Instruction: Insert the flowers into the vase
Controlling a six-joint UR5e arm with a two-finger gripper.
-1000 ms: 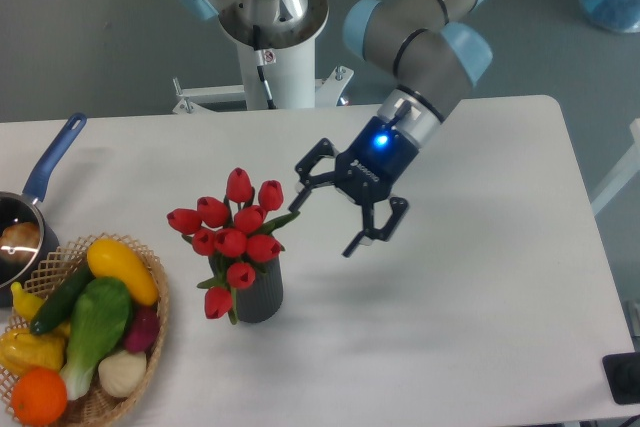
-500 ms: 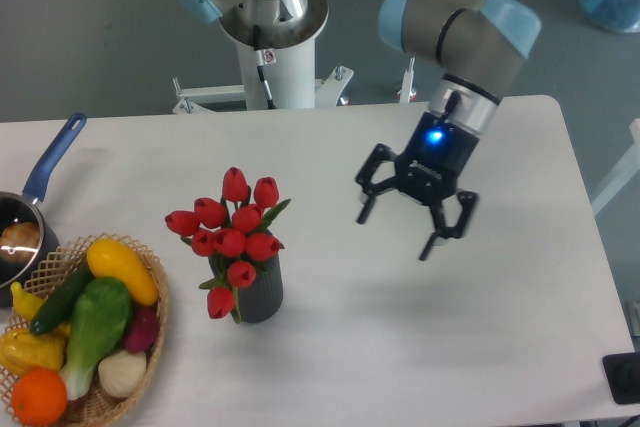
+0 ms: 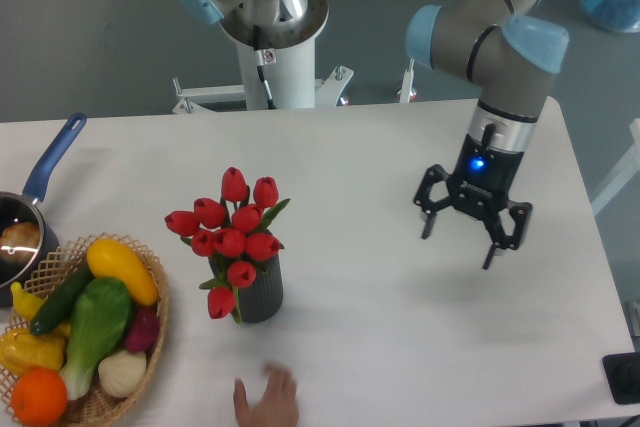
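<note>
Gripper (image 3: 470,230) hung spread and empty, at three o'clock from vase (image 3: 259,292), well apart. Flowers (image 3: 230,237) stood in vase. Hand (image 3: 268,399) at six o'clock of vase: likely could nudge and topple it.

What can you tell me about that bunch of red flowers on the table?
The flowers are a bunch of about ten red tulip buds on green stems with a few green leaves, plastic-looking. Their stems stand in the dark ribbed vase on the white table, buds fanning above its mouth, one or two drooping down its left side. Only the vase touches them; the open gripper hangs well off to the right.
</note>
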